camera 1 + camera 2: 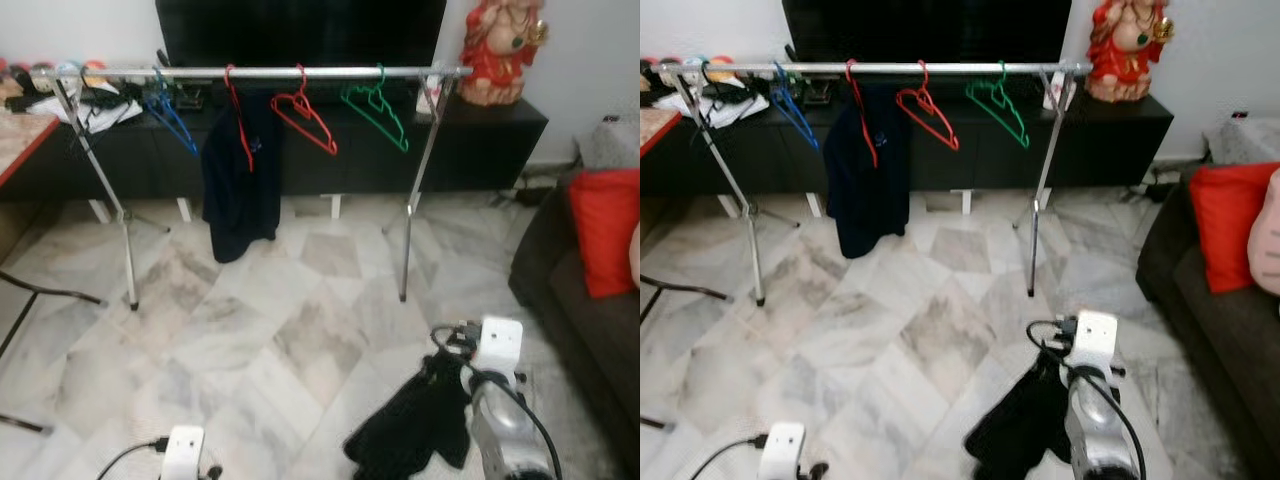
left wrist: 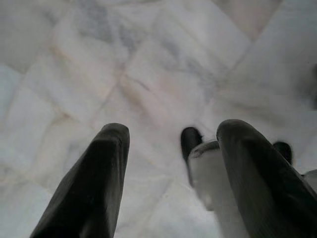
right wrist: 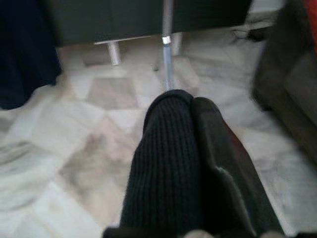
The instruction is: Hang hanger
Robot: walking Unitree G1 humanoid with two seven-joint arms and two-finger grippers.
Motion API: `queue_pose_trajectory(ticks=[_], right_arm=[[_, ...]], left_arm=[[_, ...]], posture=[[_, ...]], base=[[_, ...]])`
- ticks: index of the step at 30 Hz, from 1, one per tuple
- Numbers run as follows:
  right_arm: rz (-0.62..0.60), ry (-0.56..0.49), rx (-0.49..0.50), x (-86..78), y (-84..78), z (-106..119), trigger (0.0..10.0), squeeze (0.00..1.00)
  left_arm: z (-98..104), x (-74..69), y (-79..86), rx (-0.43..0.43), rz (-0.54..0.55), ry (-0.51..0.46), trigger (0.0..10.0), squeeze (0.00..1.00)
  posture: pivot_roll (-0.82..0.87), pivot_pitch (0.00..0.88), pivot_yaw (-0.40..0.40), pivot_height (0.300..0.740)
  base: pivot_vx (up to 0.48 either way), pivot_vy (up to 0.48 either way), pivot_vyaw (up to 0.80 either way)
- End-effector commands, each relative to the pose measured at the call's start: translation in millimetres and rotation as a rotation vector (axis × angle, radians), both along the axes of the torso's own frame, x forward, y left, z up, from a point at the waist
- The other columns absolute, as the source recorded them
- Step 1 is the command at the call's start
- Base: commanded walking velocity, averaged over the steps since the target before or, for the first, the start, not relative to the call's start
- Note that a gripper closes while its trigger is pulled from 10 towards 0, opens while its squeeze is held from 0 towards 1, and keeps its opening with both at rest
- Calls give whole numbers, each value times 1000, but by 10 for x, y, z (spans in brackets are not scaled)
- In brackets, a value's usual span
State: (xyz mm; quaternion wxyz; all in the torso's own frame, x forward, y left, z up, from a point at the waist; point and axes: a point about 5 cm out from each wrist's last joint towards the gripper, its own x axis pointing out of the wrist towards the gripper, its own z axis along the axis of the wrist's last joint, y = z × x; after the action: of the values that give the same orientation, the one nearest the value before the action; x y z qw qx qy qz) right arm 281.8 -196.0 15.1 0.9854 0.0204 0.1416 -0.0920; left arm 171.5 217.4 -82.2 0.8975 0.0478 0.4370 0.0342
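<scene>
Counting along the silver clothes rail point(image 1: 300, 72), you have five hangers: a black hanger, a blue hanger point(image 1: 170, 115), a red hanger point(image 1: 238, 120) carrying a dark navy garment point(image 1: 240, 180), a second red hanger point(image 1: 305, 118) that is bare, and a green hanger point(image 1: 378, 110), also bare. Your right gripper point(image 3: 190, 106) sits low over the marble floor point(image 1: 250, 330), short of the rail, its fingers pressed together on a black knitted garment point(image 1: 415, 420) that drapes down beside the arm. You cannot make out any hanger inside that cloth. Your left gripper point(image 2: 171, 141) hangs over the floor with its fingers spread apart, holding nothing. No writing is readable anywhere. One red cushion point(image 1: 605, 230) lies on the dark sofa point(image 1: 570, 300), cut off at the frame edge.
</scene>
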Motion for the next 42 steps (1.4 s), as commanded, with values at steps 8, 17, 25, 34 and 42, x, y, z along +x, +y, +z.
queue_pose_trajectory(ticks=[8, 17, 25, 34, 42], right_arm=[[33, -29, -14, 47, 66, 43, 10000, 0], [37, -36, -10, 29, 89, 26, 10000, 0], [44, -37, -8, 18, 90, 18, 10000, 0], [54, -40, -10, 22, 91, 19, 10000, 0], [42, -37, -8, 4, 64, 6, 10000, 0]], left_arm=[[-20, -25, -23, -2, -4, 19, 10000, 0], [-30, -41, -39, -3, -4, 22, 10000, 0], [-40, -57, -54, -6, -6, 27, 10000, 0], [-43, -62, -58, -8, -3, 28, 10000, 0], [-52, -76, -79, -10, -2, 28, 10000, 0]], posture=[[-124, 5, -25, 740], [-119, 0, -31, 740], [-126, 0, -34, 740], [-125, 0, -39, 740], [-122, 0, -40, 740]], base=[[344, 0, 0], [345, 0, 0], [345, 0, 0], [346, 0, 0], [346, 0, 0]])
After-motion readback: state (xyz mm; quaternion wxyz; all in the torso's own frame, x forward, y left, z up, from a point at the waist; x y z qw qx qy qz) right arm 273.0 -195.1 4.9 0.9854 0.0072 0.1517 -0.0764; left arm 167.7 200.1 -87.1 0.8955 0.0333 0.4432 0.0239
